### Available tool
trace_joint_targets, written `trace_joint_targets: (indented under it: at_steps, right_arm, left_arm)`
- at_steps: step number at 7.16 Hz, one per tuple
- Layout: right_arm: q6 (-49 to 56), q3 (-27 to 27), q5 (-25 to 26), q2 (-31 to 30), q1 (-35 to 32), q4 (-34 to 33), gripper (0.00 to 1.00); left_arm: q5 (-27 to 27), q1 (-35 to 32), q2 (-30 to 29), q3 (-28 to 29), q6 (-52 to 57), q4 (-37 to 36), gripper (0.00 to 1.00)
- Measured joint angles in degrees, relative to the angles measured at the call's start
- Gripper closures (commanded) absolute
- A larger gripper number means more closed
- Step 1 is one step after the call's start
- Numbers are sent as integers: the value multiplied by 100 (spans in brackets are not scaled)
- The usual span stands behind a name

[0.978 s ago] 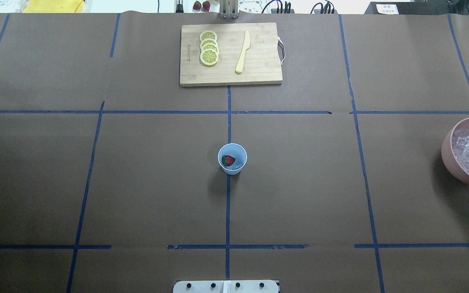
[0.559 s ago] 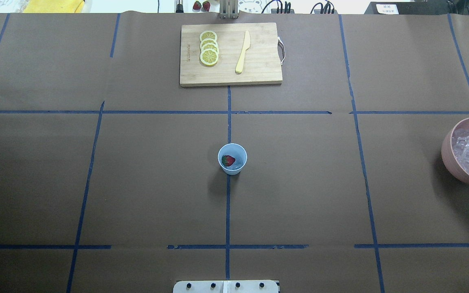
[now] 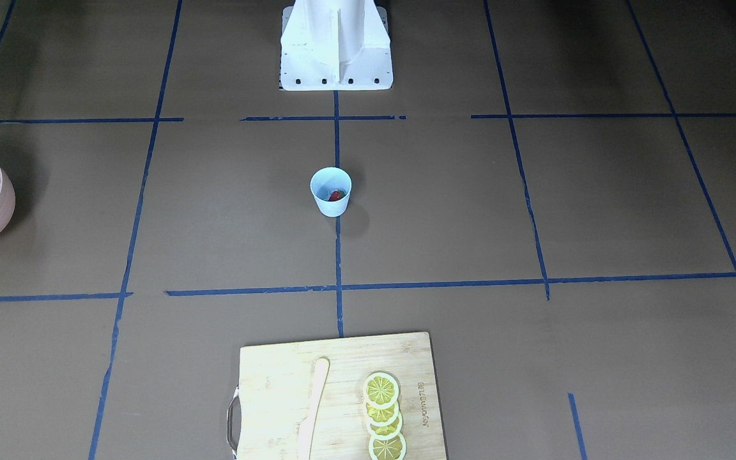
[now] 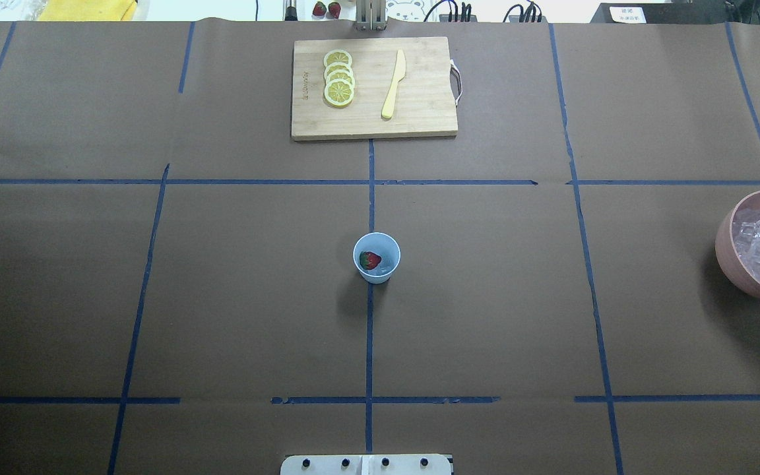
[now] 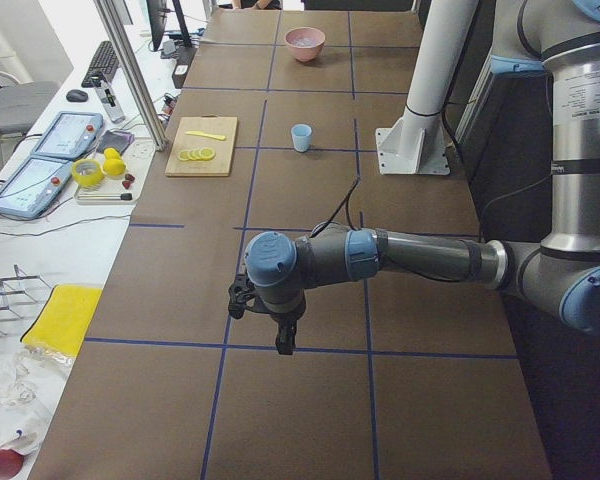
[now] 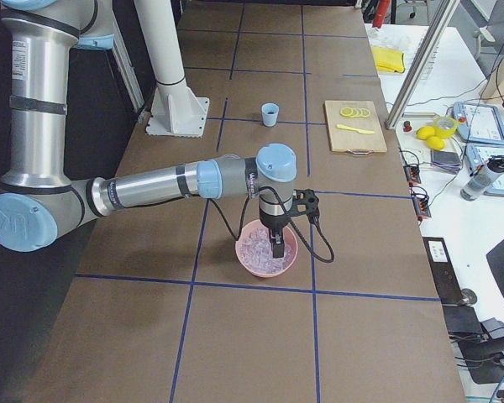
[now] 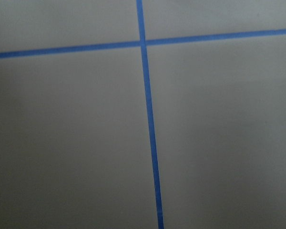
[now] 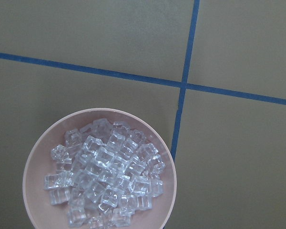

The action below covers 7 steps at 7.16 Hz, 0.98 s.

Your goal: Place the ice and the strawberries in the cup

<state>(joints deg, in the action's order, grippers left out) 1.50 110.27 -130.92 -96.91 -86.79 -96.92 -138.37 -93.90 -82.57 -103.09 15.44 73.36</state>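
Note:
The light blue cup (image 4: pixel 376 257) stands upright at the table's middle on a blue tape line, also seen from the front (image 3: pixel 331 191). One of the strawberries (image 4: pixel 370 260) lies inside it beside a pale cube. The ice (image 8: pixel 105 181) is heaped in a pink bowl (image 4: pixel 725 254) at the table's right end. My right gripper (image 6: pixel 277 248) hangs just over that heap; I cannot tell whether it is open or shut. Far from the cup, my left gripper (image 5: pixel 283 345) hovers over bare table at the left end, and its state cannot be told either.
A wooden cutting board (image 4: pixel 419 112) at the far middle carries several lemon slices (image 4: pixel 339 78) and a yellow knife (image 4: pixel 393 84). Two more red berries (image 4: pixel 327 8) lie beyond the far edge. The robot's white base (image 3: pixel 336 45) stands at the near edge.

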Motion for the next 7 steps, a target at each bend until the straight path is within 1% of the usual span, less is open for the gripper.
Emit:
trace_joint_targets:
  at_steps: [2, 4, 6, 7]
  right_arm:
    - [0, -51, 17, -35, 3, -16, 0]
    - [21, -154, 16, -188, 4, -8, 0]
    - [287, -369, -7, -340, 3, 19, 0]
    - [374, -388, -34, -406, -1, 20, 0]
  left_arm:
    - [-28, 1, 47, -88, -5, -5, 0]
    - [-7, 30, -26, -170, -21, -63, 0]
    - [236, 181, -54, -80, -22, -90, 0]
    - [311, 219, -49, -24, -18, -95, 0]
